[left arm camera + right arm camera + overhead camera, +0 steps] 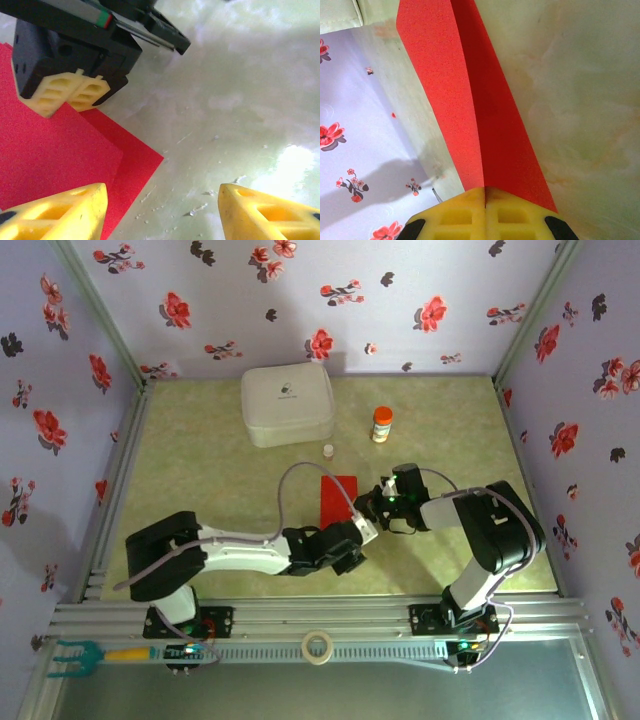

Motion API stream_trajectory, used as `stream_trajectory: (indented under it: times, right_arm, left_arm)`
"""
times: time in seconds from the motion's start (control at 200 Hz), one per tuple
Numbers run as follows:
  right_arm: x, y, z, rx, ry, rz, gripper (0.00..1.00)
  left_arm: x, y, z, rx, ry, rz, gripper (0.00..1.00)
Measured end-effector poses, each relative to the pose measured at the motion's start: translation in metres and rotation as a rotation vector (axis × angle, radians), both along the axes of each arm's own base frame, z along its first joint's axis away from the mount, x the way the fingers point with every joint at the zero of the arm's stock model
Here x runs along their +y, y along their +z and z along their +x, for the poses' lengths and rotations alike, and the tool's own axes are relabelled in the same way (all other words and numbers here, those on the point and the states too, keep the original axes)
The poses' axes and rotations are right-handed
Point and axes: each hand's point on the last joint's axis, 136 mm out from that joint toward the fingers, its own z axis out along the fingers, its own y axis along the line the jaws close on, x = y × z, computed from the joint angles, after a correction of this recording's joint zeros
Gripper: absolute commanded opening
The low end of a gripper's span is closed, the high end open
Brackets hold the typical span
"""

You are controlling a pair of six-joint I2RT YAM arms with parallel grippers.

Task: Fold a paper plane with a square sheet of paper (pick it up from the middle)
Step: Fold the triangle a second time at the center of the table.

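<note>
The square sheet of paper [338,498] is bright red and lies folded to a narrow rectangle on the table's middle. In the right wrist view the paper [470,100] runs away from my right gripper [485,194], which is shut on its near edge, two layers meeting at a crease. That right gripper [374,500] sits at the paper's right edge. My left gripper [364,531] hovers just below it, open. In the left wrist view the left gripper [162,205] stands wide over bare table beside the paper's corner [55,150], with the right gripper's fingers [65,95] pressed together on the paper.
A white rounded case [288,405] stands at the back. An orange-capped bottle [381,424] and a tiny vial [328,450] stand behind the paper. A tape roll [318,647] and a teal tool [70,655] lie on the front rail.
</note>
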Motion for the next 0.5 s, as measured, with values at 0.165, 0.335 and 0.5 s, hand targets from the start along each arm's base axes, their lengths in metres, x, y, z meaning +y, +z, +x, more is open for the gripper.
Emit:
stream_trajectory:
  times: [0.165, 0.335, 0.5]
  right_arm:
    - [0.000, 0.000, 0.000, 0.000, 0.000, 0.000, 0.03]
    - [0.000, 0.000, 0.000, 0.000, 0.000, -0.001, 0.03]
    - [0.000, 0.000, 0.000, 0.001, 0.000, -0.001, 0.03]
  left_arm:
    - [0.002, 0.000, 0.015, -0.088, 0.044, 0.075, 0.62]
    - [0.009, 0.004, 0.023, -0.140, 0.077, 0.107, 0.60]
    - [0.015, 0.003, 0.026, -0.160, 0.079, 0.139, 0.48]
